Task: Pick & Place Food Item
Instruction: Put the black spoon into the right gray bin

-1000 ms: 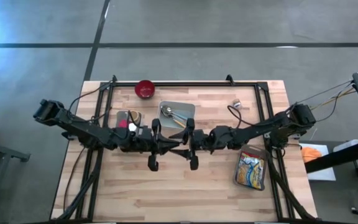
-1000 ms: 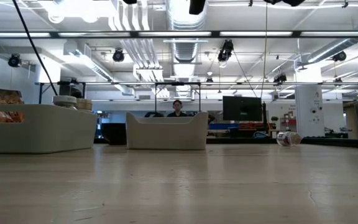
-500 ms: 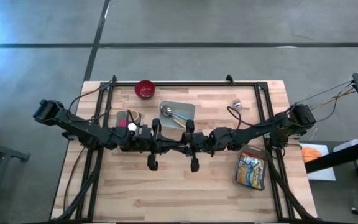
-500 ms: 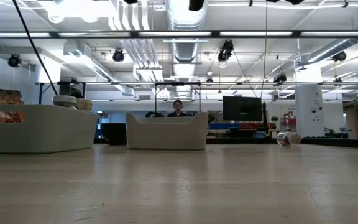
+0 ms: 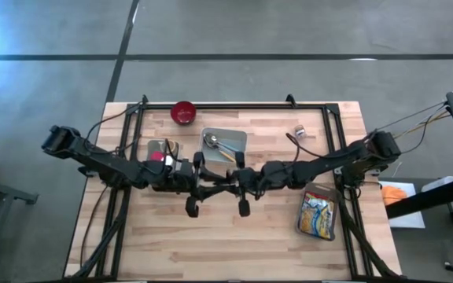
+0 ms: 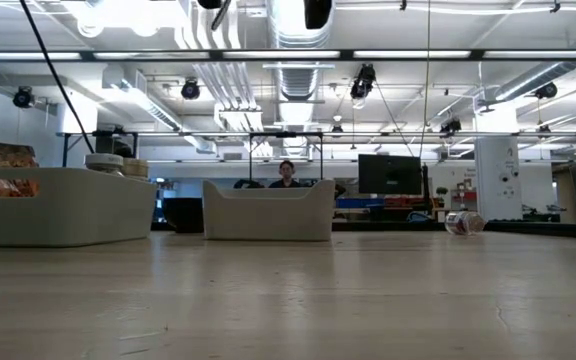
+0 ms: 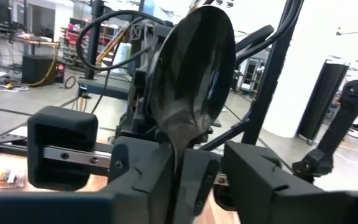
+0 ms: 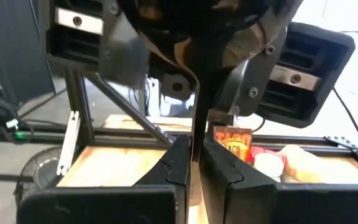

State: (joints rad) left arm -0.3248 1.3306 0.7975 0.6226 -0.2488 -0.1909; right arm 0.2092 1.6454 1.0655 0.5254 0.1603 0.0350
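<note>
Item one, closest in: spoon [image 7: 194,74], bowl end up, its neck between the left gripper [image 7: 179,168] fingers; I could not tell whether they gripped or had slackened. Item two: right gripper [image 8: 196,149], fingers pinched narrow on the spoon's thin handle, the two grippers meeting above mid-counter. I judged this a handover: the left should let go fully before the right draws away, straight along the handle, to avoid twisting the spoon. Item three, just beyond: grey plastic bin carrying several utensils. Item four: food packet [image 5: 318,214] in its clear bin by the right arm's base, untouched. Item five, far edge of the counter [image 5: 274,244]: red bowl [image 5: 183,112].
</note>
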